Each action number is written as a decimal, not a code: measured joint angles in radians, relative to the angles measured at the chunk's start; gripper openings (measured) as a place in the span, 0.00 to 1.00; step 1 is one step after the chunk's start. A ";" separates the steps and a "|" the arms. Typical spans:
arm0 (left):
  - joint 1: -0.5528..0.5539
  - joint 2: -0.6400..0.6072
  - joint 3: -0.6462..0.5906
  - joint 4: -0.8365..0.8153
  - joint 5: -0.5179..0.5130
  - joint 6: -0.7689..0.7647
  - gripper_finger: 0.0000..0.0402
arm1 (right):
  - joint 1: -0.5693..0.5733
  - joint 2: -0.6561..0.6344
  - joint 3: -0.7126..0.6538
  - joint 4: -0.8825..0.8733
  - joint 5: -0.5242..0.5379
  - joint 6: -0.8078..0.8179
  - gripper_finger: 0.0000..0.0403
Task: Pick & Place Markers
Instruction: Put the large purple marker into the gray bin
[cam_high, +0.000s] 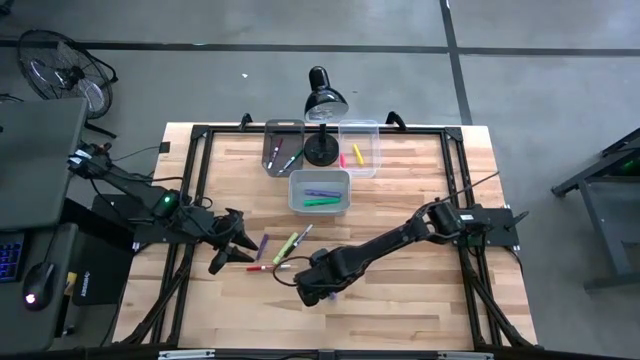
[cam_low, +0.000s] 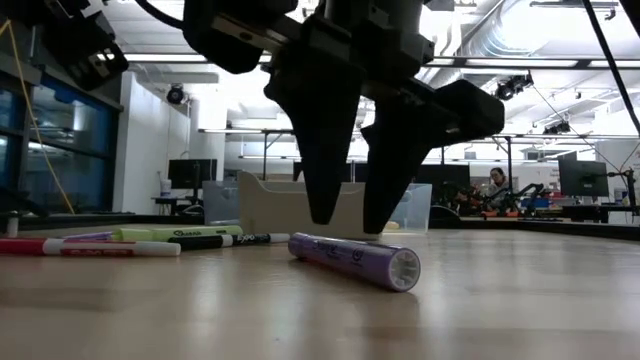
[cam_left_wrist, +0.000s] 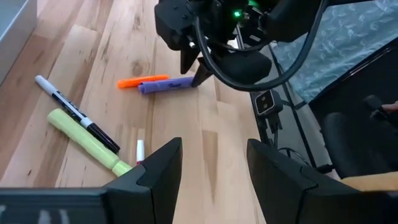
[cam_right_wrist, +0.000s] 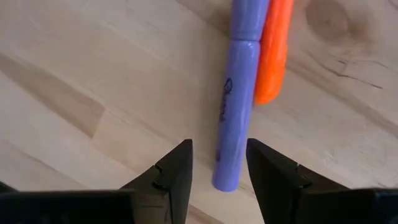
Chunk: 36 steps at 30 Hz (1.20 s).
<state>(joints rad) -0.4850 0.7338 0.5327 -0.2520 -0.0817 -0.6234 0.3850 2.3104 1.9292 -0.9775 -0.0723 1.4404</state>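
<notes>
A robotics lab or workshop, to judge by the surroundings. Butcher-block table (cam_high: 400, 290) fitted with a black metal frame (cam_high: 200, 135), standing on a grey concrete floor (cam_high: 540, 90) marked with dark tape lines. Floor fan (cam_high: 62, 68) off to one side. Beyond the table, rows of monitors (cam_low: 190, 174) on desks, exposed ceiling ducting (cam_low: 500, 35), a seated person (cam_low: 497, 183) at a workstation.

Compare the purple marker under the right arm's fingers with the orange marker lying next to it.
The purple marker is thicker and shows black lettering along its barrel; the orange marker looks slimmer and plain. The right gripper hangs with open fingers over the purple marker's end, while the orange marker lies off to the side of them. Both lie flat on the wooden table, side by side and touching.
</notes>
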 joint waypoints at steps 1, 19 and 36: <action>0.000 0.000 0.000 -0.003 0.001 0.000 0.44 | 0.003 0.000 -0.010 0.011 0.002 0.009 0.35; 0.000 0.000 0.000 -0.044 0.002 0.011 0.44 | 0.052 -0.009 -0.200 0.132 0.017 0.017 0.25; 0.000 0.001 0.000 -0.035 -0.004 0.013 0.44 | 0.058 -0.082 -0.184 0.100 0.015 0.029 0.15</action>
<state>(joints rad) -0.4848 0.7344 0.5327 -0.2865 -0.0858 -0.6102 0.4435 2.2287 1.7451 -0.8772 -0.0578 1.4696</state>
